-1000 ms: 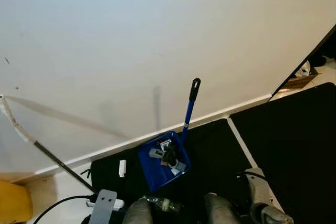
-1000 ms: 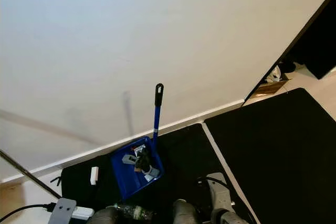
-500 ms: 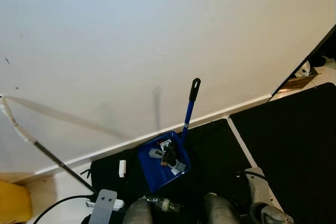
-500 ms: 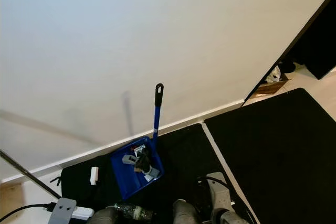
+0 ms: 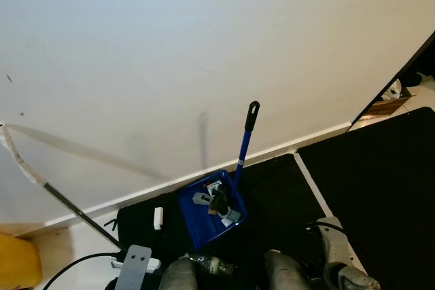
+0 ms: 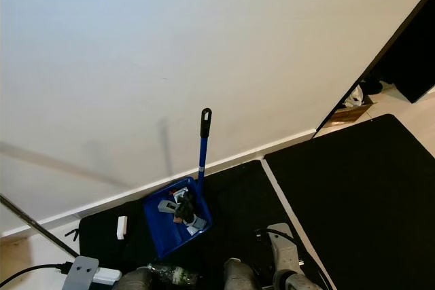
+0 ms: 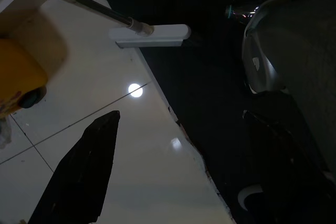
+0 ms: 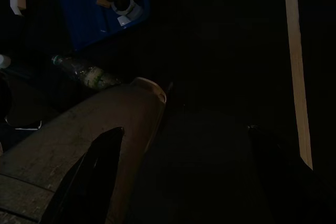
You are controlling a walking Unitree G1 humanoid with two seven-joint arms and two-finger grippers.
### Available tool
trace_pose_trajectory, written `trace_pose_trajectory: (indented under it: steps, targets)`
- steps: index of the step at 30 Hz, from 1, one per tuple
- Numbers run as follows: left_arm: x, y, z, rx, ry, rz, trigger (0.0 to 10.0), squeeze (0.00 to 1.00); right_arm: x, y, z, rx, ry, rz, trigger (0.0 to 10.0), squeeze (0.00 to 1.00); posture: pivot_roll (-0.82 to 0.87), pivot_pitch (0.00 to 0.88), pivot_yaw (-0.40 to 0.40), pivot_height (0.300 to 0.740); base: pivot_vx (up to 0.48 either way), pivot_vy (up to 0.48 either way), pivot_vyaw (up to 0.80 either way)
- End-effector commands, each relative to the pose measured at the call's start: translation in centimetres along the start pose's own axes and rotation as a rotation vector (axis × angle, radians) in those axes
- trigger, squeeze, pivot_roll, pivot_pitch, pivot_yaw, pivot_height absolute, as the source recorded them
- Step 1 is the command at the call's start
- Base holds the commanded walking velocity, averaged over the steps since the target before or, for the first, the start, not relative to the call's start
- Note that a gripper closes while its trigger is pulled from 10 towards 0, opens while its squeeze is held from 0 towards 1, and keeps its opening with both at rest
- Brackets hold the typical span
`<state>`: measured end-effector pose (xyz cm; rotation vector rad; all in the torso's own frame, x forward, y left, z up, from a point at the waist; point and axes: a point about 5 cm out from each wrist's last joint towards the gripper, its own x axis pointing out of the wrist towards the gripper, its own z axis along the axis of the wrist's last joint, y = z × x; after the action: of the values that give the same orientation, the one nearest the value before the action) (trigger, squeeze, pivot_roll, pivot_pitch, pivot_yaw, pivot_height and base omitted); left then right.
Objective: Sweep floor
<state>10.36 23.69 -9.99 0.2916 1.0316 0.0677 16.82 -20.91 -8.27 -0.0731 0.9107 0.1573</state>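
A blue dustpan (image 5: 212, 208) with several bits of debris in it sits on a black mat (image 5: 272, 195) by the white wall, its long handle (image 5: 245, 140) standing upright. A long pole (image 5: 61, 198) leans against the wall at the left, ending in a white flat head (image 7: 152, 34) on the floor. My left gripper (image 7: 178, 182) hangs open above pale tile and the mat's edge, holding nothing. My right gripper (image 8: 184, 182) hangs open in the dark over the mat, with the dustpan (image 8: 105, 3) beyond it.
A plastic bottle (image 5: 207, 263) lies on the mat by my feet. A small white block (image 5: 158, 217) lies left of the dustpan. A yellow object (image 5: 17, 263) is at the far left, and my right gripper with a cable (image 5: 340, 266) at the right. A second black mat (image 5: 380, 181) lies further right.
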Motion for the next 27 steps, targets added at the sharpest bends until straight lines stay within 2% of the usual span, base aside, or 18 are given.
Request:
trace_pose_trajectory:
  steps: [1, 27]
  targets:
    - [-0.24, -0.54, -0.88, -0.008, 0.034, -0.016, 10.0, 0.0, -0.18, -0.02, -0.68, 0.013, 0.02, -0.002, 10.0, 0.0, 0.01, 0.14, -0.036, 0.74, 0.0, 0.0, 0.0]
    - [-0.29, -0.57, -1.02, -0.014, 0.037, -0.016, 10.0, 0.0, -0.34, -0.14, -1.19, 0.02, 0.039, -0.01, 10.0, 0.0, 0.01, 0.145, -0.038, 0.74, 0.0, 0.0, 0.0]
